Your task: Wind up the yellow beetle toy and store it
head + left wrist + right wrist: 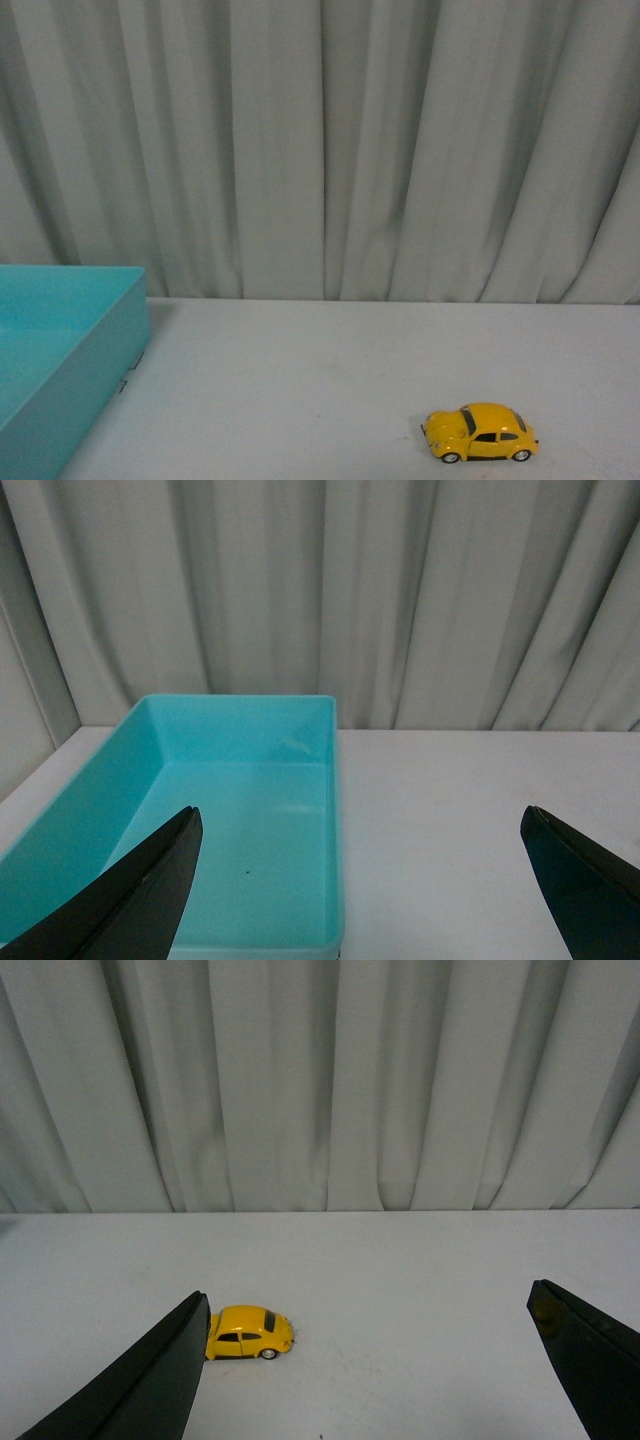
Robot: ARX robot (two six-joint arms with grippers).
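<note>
right now the yellow beetle toy [480,432] stands on its wheels on the white table [330,370], low and to the right in the front view. it is side-on to the camera and well apart from the teal box [90,330] at the table's left side. the left gripper [358,818] hangs above the table with its two dark fingers [130,900] spread wide and nothing between them. under and ahead of it lies the open box, with a tiny dark speck on its floor. the right gripper [366,1295] is likewise spread wide and has hold of nothing. in its wrist view the toy sits on the table beyond the fingers, one end of the car hidden behind one finger [150,1380]; whether they touch i cannot tell. a pale pleated curtain [320,140] hangs along the far edge of the table.
</note>
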